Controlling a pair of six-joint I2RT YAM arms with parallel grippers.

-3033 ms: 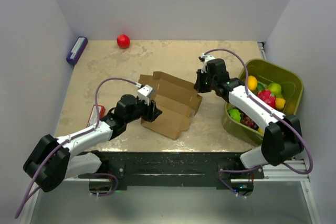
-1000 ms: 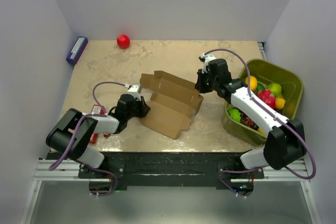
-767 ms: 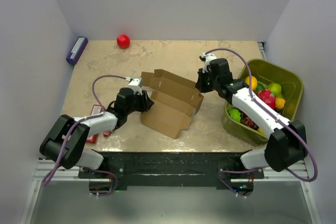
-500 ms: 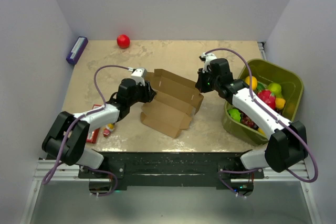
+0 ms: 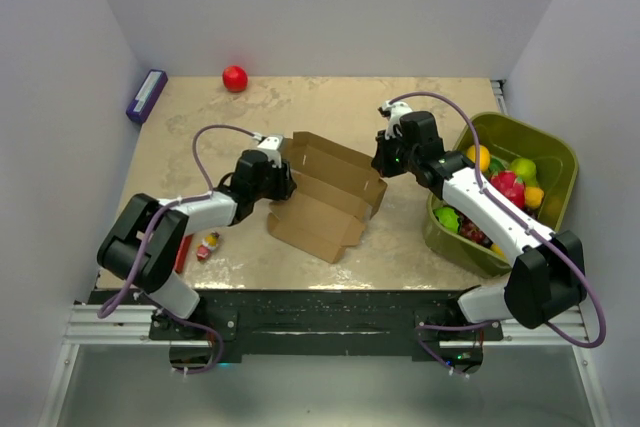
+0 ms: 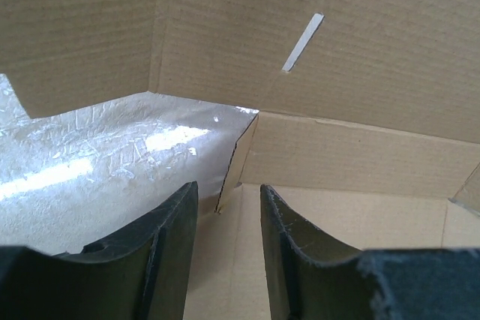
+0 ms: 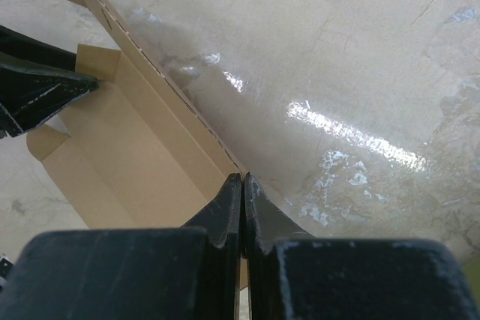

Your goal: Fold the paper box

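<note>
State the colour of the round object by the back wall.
Red: the round object shows best in the top external view.

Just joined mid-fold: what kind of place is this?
Likely a robot test cell, not a home: plain white walls box in a marbled table, a metal mounting frame runs along its near edge, and a green bin of fruit props stands right of the paper box.

Left arm lies low from the near edge of the table (image 5: 200, 127) toward its middle, the left end effector (image 6: 225, 201) with fingers (image 6: 169, 249) parted. Right arm angles in from the near right corner, the right end effector (image 7: 242, 183) pinched shut on the paper box (image 5: 318, 223) wall.
</note>
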